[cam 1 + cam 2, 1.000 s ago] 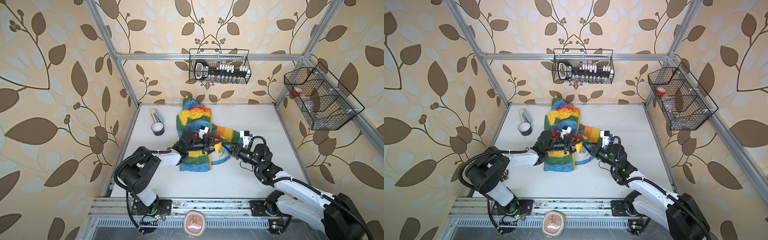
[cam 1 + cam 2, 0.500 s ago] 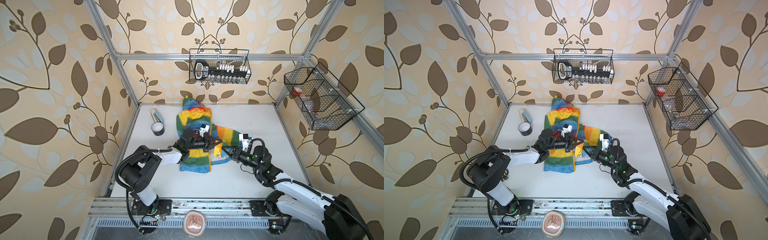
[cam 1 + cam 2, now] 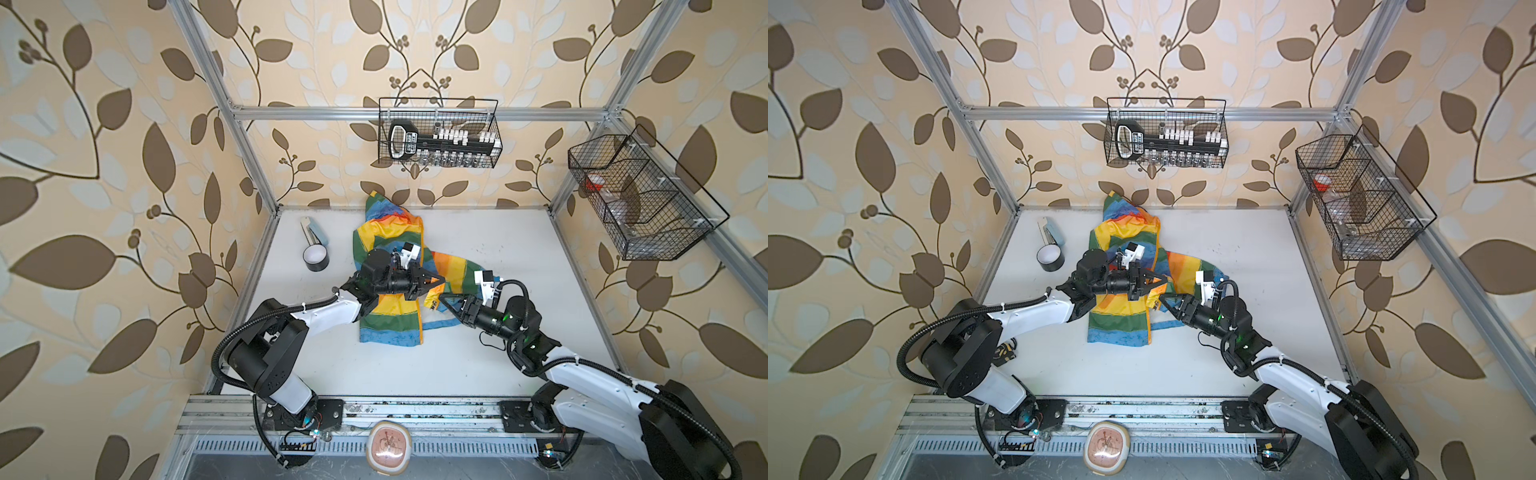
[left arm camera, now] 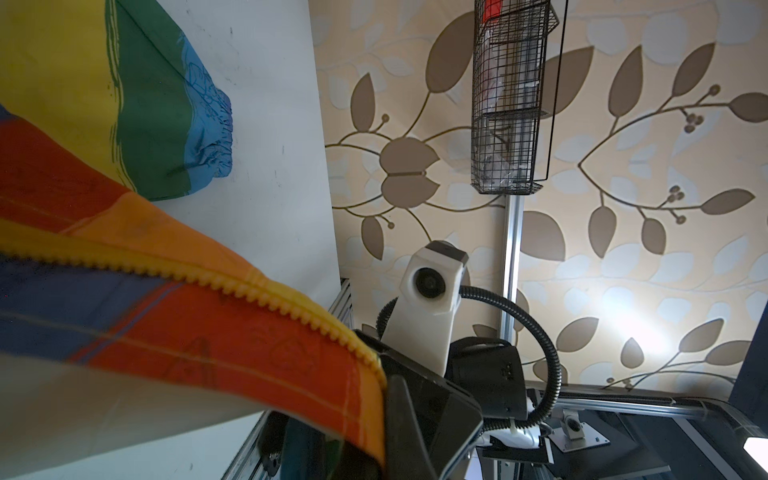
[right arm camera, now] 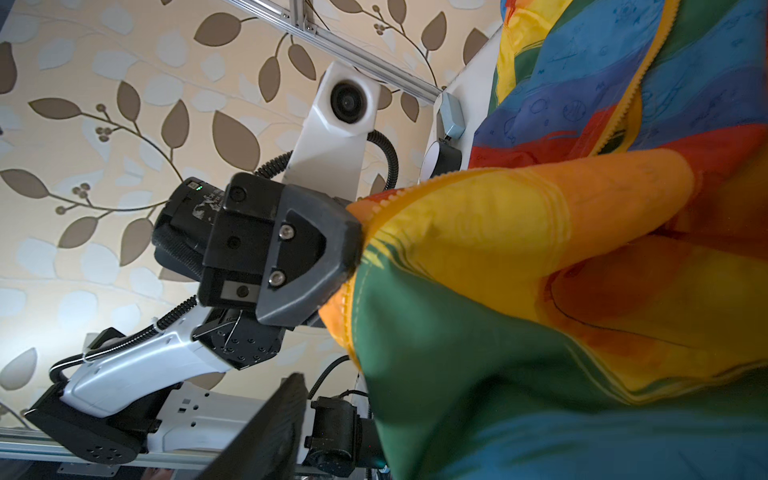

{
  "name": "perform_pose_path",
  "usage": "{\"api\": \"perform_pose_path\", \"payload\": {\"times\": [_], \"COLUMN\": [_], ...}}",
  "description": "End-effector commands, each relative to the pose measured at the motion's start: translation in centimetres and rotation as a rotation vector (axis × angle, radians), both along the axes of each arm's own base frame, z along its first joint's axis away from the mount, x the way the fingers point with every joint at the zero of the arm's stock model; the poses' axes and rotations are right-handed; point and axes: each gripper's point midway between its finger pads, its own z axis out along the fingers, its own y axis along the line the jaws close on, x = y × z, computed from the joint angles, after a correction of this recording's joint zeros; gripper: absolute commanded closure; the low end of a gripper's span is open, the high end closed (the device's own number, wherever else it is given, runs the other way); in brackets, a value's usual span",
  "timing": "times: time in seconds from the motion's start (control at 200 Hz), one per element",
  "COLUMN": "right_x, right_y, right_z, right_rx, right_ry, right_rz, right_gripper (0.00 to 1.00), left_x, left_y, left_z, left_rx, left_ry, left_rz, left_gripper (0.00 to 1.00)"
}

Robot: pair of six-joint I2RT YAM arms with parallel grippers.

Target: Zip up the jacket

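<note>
Pinching the jacket [image 3: 388, 245] edge, the left gripper [image 3: 440, 281] holds tight; right gripper [image 3: 447, 305], at 5 o'clock, jaws apart; zip [image 3: 420, 328] looks undone.

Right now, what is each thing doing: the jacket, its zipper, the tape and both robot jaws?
jacket: lying on the table, front open, one edge lifted.
zipper: undone where it shows, teeth not joined.
left gripper: jaws shut on the jacket's zipper edge.
right gripper: jaws look open, close to the jacket, holding nothing.
tape roll: resting on the table, apart from the jacket.
</note>
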Motion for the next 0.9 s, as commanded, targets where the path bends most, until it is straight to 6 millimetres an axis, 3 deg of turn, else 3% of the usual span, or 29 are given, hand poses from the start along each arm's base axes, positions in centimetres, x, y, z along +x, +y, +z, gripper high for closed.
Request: {"api": "perform_pose_path", "payload": {"times": [0.0,0.19,0.61,0.895], "right_x": [-0.5,-0.7,-0.5,0.1], "right_y": [1.1,1.7,1.8,2.7], "right_z": [1.4,1.9,4.7,5.9], "right_rx": [0.067,0.123,0.128,0.248], "right_ry": [-0.048,-0.063,-0.186,-0.204], "right_rz": [0.042,0.020,-0.072,-0.040], "right_gripper": [0.19,0.00,0.00,0.19], "left_x": [-0.6,-0.3,-0.5,-0.5], "left_y": [-0.4,-0.3,0.0,0.0], "left_z": [3.6,5.1,7.2,8.1], "left_rx": [-0.057,-0.086,-0.122,-0.142], "left_ry": [-0.093,-0.100,-0.109,-0.115], "left_rz": [-0.031,-0.015,0.003,0.006], "left_gripper": [1.00,1.00,1.00,1.00]}}
